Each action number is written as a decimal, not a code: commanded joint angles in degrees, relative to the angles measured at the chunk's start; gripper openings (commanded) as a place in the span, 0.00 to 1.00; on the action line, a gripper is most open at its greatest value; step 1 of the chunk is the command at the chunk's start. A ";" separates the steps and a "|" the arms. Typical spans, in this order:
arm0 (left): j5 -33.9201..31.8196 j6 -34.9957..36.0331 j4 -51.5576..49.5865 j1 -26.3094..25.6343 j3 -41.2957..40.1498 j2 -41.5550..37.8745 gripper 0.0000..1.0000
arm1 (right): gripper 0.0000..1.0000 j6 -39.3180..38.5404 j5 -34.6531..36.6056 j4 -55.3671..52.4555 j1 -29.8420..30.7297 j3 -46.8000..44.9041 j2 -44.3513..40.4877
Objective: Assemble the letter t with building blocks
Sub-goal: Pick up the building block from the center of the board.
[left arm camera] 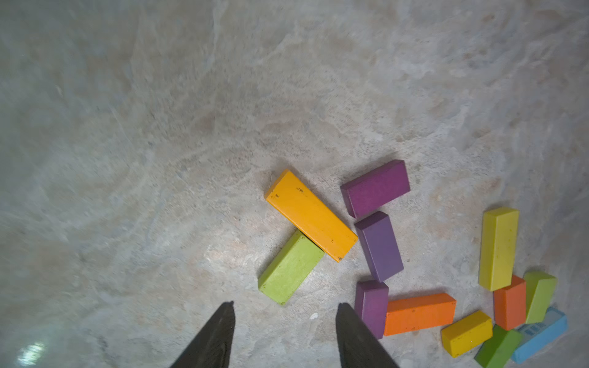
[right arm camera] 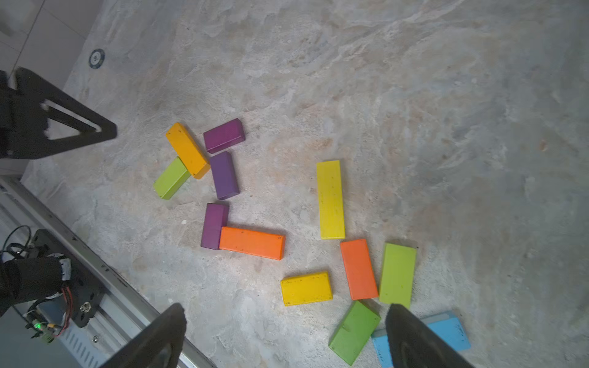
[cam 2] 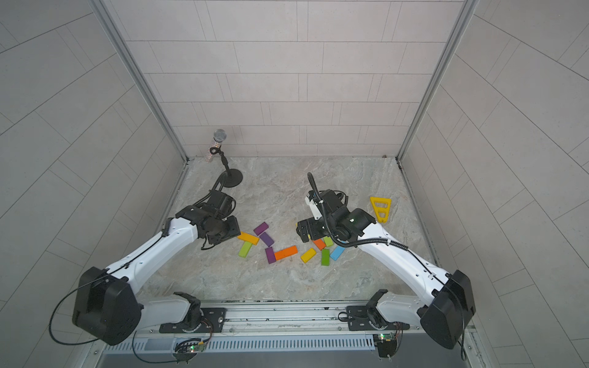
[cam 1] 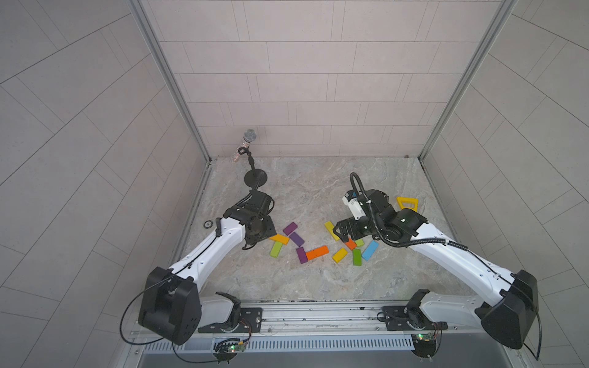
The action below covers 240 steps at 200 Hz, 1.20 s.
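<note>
Left arm (cam 1: 204, 255) and right arm (cam 1: 462, 255) reach in over table (cam 1: 302, 191), wrists angled down at the scatter.
Left gripper (left arm camera: 286, 306): jaws apart, nothing between them, near lime block (left arm camera: 290, 267).
Right gripper (right arm camera: 287, 306): jaws spread wide, empty, above the other group.
Mic stand (cam 1: 256, 176) back left, clear of the work.
Yellow frame (cam 2: 380, 199) behind the right arm is the only container-like thing; slots empty.
Blocks (right arm camera: 251, 242) all lie flat on the table between the grippers, in two loose groups.
- Left group: amber (left arm camera: 310, 215) with the lime block butted end-on against its long side, three purples (left arm camera: 379, 245), long orange (left arm camera: 419, 313) touching one purple in an L.
- Right group: long yellow (right arm camera: 330, 199), short orange (right arm camera: 358, 269), second lime (right arm camera: 397, 274), short yellow (right arm camera: 306, 288), dark green (right arm camera: 353, 331), blue (right arm camera: 452, 331) partly behind a finger (right arm camera: 414, 341).

No t yet.
Blocks look like painted wood: light, stiff, not fragile, likely to skid on the smooth top. Pinch across the narrow width at mid-length, jaws low.
Ring (cam 1: 207, 224) by the table's left edge, ignore.
</note>
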 commanded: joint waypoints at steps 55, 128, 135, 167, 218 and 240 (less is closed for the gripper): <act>1.80 -23.22 8.96 -0.41 -4.67 3.96 0.47 | 1.00 -0.15 -6.07 3.80 0.85 -1.56 -0.73; 0.80 -26.50 11.04 -0.43 -2.64 9.87 0.51 | 1.00 -1.47 -7.32 3.78 0.83 -1.49 0.20; 0.92 -26.72 11.57 -0.50 -2.65 10.31 0.51 | 1.00 -1.55 -7.46 3.72 0.88 -1.41 0.39; 0.38 -26.25 11.97 -0.47 -1.14 11.78 0.52 | 1.00 -1.97 -7.32 3.74 0.76 -1.21 0.74; 0.98 -26.64 11.86 -0.54 0.45 15.47 0.53 | 1.00 -2.52 -7.68 3.55 0.74 -1.19 1.23; 0.57 -26.38 10.57 -0.63 1.60 16.39 0.53 | 1.00 -2.78 -7.67 3.53 0.73 -1.31 1.26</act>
